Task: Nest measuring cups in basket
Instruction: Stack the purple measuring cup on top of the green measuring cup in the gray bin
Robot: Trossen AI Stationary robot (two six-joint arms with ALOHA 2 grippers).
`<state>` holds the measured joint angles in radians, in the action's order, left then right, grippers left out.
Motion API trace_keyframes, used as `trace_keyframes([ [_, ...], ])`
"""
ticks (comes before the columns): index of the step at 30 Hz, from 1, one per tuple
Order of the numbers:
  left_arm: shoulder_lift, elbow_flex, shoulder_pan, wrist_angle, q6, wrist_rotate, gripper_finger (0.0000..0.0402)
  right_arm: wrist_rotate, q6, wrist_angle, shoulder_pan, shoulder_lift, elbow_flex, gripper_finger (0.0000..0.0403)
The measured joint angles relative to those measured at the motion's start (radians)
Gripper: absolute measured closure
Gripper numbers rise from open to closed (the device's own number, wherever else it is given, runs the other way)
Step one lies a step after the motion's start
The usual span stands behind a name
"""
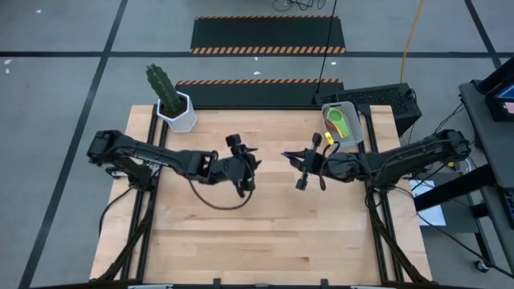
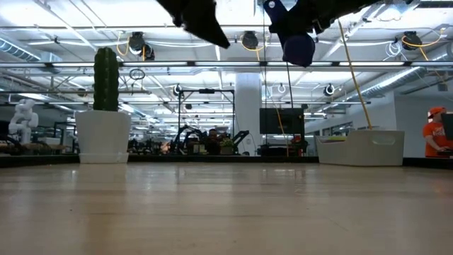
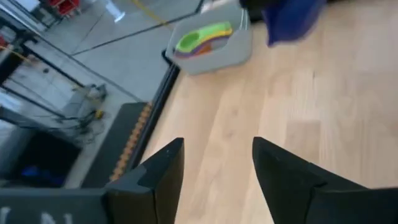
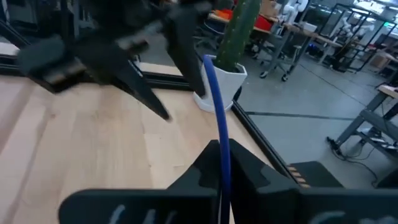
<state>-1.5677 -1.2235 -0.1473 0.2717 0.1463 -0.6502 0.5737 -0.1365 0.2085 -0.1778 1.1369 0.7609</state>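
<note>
My right gripper [image 4: 221,152] is over the middle of the table, shut on the dark blue measuring cup [image 2: 299,47], high above the wood. My left gripper [image 3: 217,158] is open and empty. It faces the right gripper across a short gap [image 1: 245,163], and from the right wrist I see it [image 4: 146,93] close ahead. The grey-blue basket [image 1: 351,107] stands at the table's far right corner. In it lie nested cups, the green one [image 3: 199,38] on top with yellow and orange beneath. The other cups are hidden or out of view. My right gripper pinches the dark blue cup between its two fingers on the thin flat handle [image 4: 217,106], seen edge-on. It comes level from the table's right. The handle's end sticks out past the fingertips toward the left gripper. The bowl [image 2: 299,49] hangs below the fingers, lifted clear.
A white hexagonal pot with a green cactus [image 1: 173,104] stands at the far left corner. A black cable loops below my left arm [image 1: 217,197]. Bare wood fills the near half of the table [image 1: 273,241]. A person in orange [image 2: 435,134] is in the room beyond.
</note>
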Motion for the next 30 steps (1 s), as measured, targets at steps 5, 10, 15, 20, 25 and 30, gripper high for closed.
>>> trace_keyframes([
  [5, 0.013, 0.118, 0.085, -0.207, 0.012, 0.24, 0.0236, -0.002, 0.036, 0.018, -0.026, 0.011, -0.017, 0.0401],
  [10, 0.009, 0.227, 0.115, -0.361, 0.023, 0.363, 0.0253, -0.002, 0.007, 0.197, -0.044, 0.003, -0.08, 0.0401],
  [15, 0.012, 0.24, 0.115, -0.414, 0.039, 0.414, 0.025, -0.12, -0.061, 0.438, -0.048, -0.002, -0.165, 0.0401],
  [20, 0.012, 0.232, 0.1, -0.457, 0.042, 0.466, 0.0222, -0.183, -0.112, 0.595, -0.048, -0.002, -0.211, 0.0401],
  [25, 0.013, 0.231, 0.068, -0.521, 0.085, 0.467, 0.0175, -0.209, -0.115, 0.65, -0.048, -0.002, -0.211, 0.0401],
  [30, 0.013, 0.231, 0.037, -0.513, 0.111, 0.466, 0.0143, -0.282, -0.121, 0.771, -0.057, -0.002, -0.211, 0.0401],
])
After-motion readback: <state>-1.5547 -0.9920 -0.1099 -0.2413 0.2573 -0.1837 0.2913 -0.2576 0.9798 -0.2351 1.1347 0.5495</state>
